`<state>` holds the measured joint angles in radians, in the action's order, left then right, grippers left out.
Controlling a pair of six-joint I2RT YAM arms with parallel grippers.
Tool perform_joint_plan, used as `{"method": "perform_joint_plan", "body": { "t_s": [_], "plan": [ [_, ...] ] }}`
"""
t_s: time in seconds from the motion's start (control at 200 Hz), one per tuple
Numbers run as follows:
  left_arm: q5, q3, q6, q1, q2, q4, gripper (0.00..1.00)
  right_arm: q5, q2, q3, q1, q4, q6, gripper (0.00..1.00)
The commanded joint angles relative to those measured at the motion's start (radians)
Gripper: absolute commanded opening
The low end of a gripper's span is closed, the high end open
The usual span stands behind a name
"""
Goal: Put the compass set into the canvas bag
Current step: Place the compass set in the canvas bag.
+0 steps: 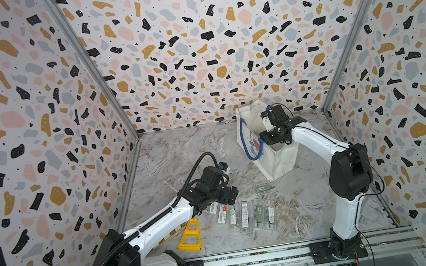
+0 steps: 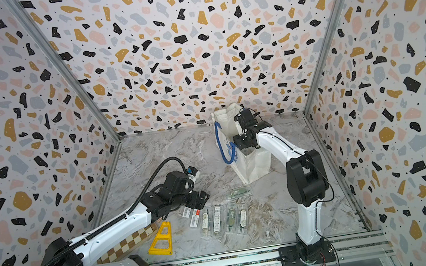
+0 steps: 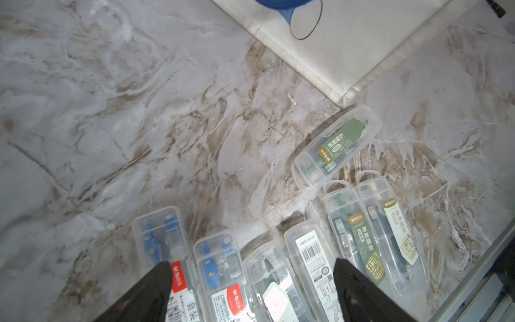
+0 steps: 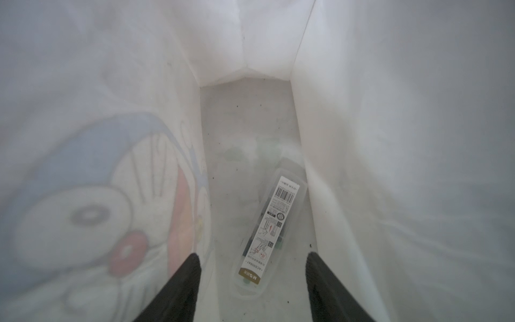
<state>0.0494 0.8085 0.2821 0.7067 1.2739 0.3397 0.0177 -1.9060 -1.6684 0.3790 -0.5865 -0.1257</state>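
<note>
Compass sets (image 1: 244,215) in clear plastic cases are laid side by side in a row at the lower centre of both top views, on the marble tabletop (image 1: 181,158). A yellow triangular stand (image 1: 190,234) is set just to their left. The left gripper (image 3: 250,264) is held above the left part of that row, its fingers (image 3: 156,281) spread wide and nothing gripped between them. One more green-labelled case (image 1: 261,189) is laid crosswise just beyond the row, near the bag's lower corner. Farther back, right of centre, the canvas bag (image 1: 281,161) is stood upright with its mouth open, a blue handle (image 1: 245,143) hung down its printed side. The right gripper (image 4: 252,259) is positioned in that mouth, with its fingers (image 4: 181,284) parted and nothing held. Below them, in the right wrist view, a single compass set (image 4: 274,220) is seen lying barcode label up on the bag's floor, close against one side wall.
</note>
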Motion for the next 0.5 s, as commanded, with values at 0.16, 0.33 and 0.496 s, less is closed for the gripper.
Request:
{"method": "perform_joint_plan", "body": {
  "t_s": [0.16, 0.33, 0.496],
  "plan": [
    [-0.135, 0.022, 0.138, -0.014, -0.024, 0.196, 0.9, 0.034, 0.241, 0.042, 0.009, 0.133, -0.041, 0.66],
    [-0.142, 0.007, 0.159, -0.03, -0.007, 0.251, 0.9, 0.066, 0.404, 0.177, 0.069, 0.268, -0.009, 0.69],
    [-0.127, 0.008, 0.145, -0.046, 0.04, 0.278, 0.9, 0.186, 0.511, 0.289, 0.096, 0.404, -0.022, 0.73]
  ]
}}
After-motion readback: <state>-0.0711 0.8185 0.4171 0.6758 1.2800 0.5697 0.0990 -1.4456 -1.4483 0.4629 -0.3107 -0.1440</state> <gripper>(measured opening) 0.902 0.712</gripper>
